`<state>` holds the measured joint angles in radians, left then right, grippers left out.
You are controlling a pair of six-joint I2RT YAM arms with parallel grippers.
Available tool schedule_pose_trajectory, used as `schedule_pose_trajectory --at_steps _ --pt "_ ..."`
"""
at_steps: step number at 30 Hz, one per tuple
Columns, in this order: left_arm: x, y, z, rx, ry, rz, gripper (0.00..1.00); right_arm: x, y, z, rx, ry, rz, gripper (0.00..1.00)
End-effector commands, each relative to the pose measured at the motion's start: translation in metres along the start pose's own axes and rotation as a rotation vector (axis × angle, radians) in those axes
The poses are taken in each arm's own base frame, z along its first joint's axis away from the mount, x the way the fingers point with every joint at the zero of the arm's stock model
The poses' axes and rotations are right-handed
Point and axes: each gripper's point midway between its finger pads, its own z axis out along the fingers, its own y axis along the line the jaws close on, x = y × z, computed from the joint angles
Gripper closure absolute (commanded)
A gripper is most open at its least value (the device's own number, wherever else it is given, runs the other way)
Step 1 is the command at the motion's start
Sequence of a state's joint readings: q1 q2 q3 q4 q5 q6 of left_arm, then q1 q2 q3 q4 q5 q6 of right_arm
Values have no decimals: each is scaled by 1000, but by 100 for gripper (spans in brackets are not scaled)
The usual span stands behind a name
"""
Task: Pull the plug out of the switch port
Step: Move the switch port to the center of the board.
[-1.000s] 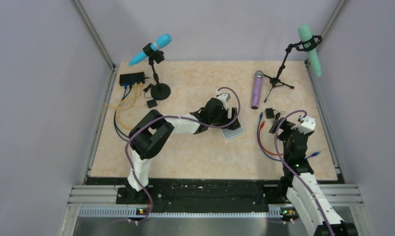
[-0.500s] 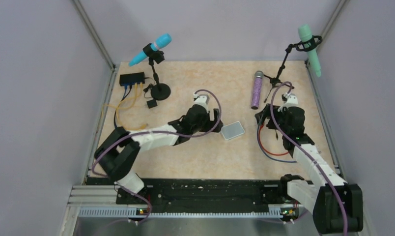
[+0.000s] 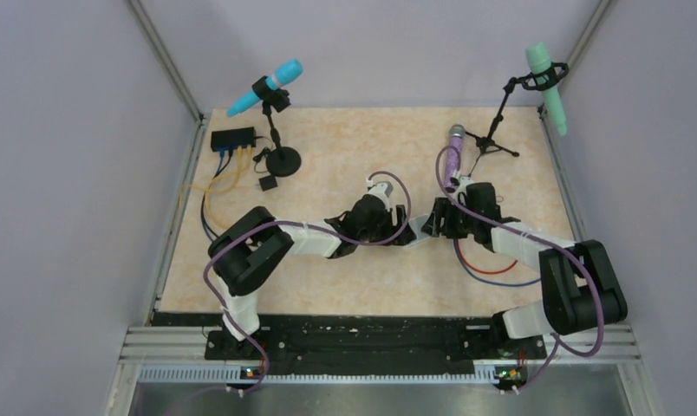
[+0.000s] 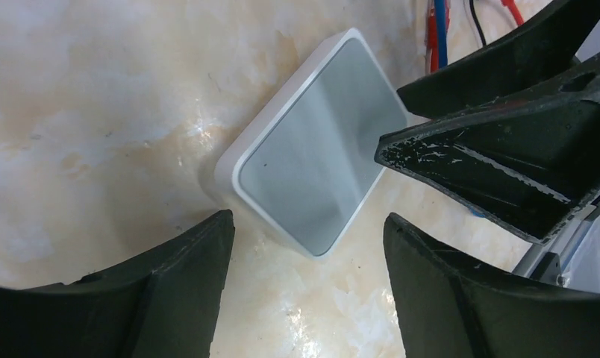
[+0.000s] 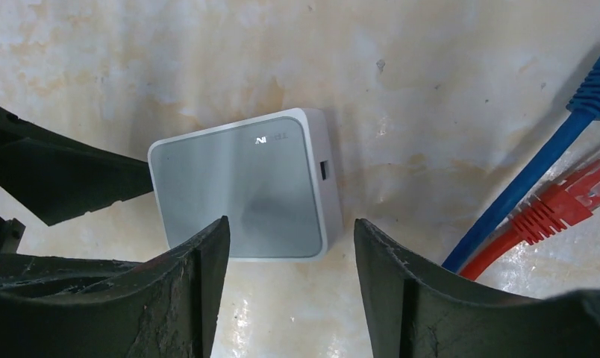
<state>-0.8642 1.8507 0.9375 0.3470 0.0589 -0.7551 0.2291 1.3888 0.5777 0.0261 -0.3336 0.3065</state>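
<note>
on beige tabletop point(image 3: 345, 139): left gripper point(image 4: 306, 227) and right gripper point(image 5: 288, 227), fingers apart, empty, over pale grey pad point(image 5: 237, 194). switch point(image 3: 232, 138) at far-left corner, plugs point(image 3: 233, 150) seated. step: pre-approach. next: clamp pad with both grippers.

Two arms, same build: glossy black joint housings, white links between them. Left arm point(image 3: 315, 238), right arm point(image 3: 518, 243). Purple braided cable point(image 3: 406, 198) runs along each arm and loops free by the wrist. Small white block point(image 3: 380, 186) at 12 o'clock of the left wrist. Left claw point(image 4: 306, 218) and right claw point(image 5: 289, 224) each have two matte black wedge fingers point(image 5: 185, 291), edges scuffed with white scratches.
</note>
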Motion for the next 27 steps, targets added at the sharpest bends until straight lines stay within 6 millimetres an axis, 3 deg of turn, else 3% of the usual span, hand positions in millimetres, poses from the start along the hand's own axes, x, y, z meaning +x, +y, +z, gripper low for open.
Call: schedule_pose_trajectory --at_steps 1,4,7,12,17,20,23,26,27 --pt "-7 -17 11 55 2 8 25 -21 11 7 -52 -51 -50 39" --pt "-11 -18 23 33 28 47 32 -15 12 15 -76 -17 -46 44" --pt "-13 -22 33 37 58 82 36 -14 2 14 -15 -28 -17 59" --pt "-24 -40 48 84 61 104 38 -20 -24 -10 141 -138 51 65" --pt "-25 -52 63 139 67 66 38 -31 -63 -34 218 -216 161 64" --pt "-21 -56 66 162 73 46 38 -36 -66 -35 220 -210 168 64" --pt "-22 -53 59 151 49 53 34 -50 -55 -34 173 -219 188 62" --pt "-41 -50 36 117 -46 109 17 -67 -40 -45 117 -275 177 53" --pt "-50 -49 25 94 -76 137 4 -72 -36 -50 109 -294 169 49"
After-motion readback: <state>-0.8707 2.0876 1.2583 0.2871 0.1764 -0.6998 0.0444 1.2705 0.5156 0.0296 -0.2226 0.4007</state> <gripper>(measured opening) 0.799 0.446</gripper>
